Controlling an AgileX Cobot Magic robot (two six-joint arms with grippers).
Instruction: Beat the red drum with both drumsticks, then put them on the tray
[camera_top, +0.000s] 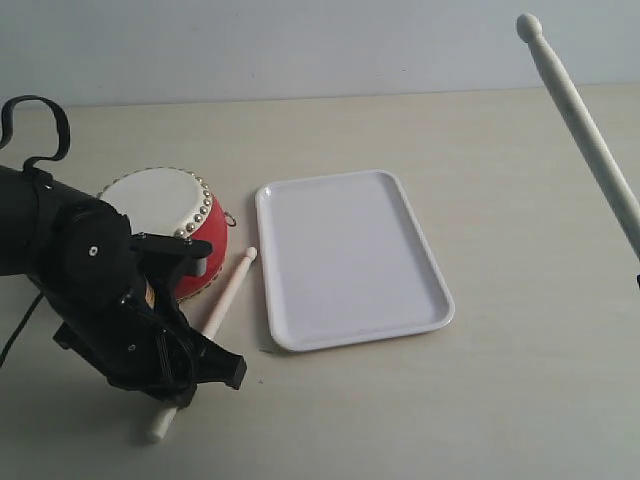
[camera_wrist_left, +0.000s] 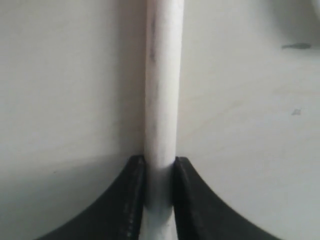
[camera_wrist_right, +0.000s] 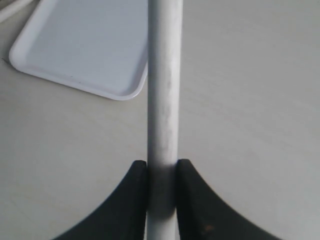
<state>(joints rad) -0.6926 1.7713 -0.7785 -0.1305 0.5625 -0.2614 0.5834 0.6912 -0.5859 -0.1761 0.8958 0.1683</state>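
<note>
The red drum (camera_top: 172, 222) stands at the left with its cream skin facing up. One drumstick (camera_top: 228, 292) lies low beside the drum, tip towards the tray; my left gripper (camera_top: 170, 385) is shut on its rear part, and in the left wrist view the drumstick (camera_wrist_left: 163, 90) runs between the pads (camera_wrist_left: 136, 200). The other drumstick (camera_top: 585, 125) is raised at the far right, tip up; my right gripper (camera_wrist_right: 162, 172) is shut on this drumstick (camera_wrist_right: 164, 85), its body out of the exterior view. The white tray (camera_top: 348, 258) lies bare in the middle.
The pale tabletop (camera_top: 520, 380) runs around the tray, with a pale wall behind. My black left arm (camera_top: 70, 260) and its cable cover part of the drum. A corner of the tray (camera_wrist_right: 80, 45) shows in the right wrist view.
</note>
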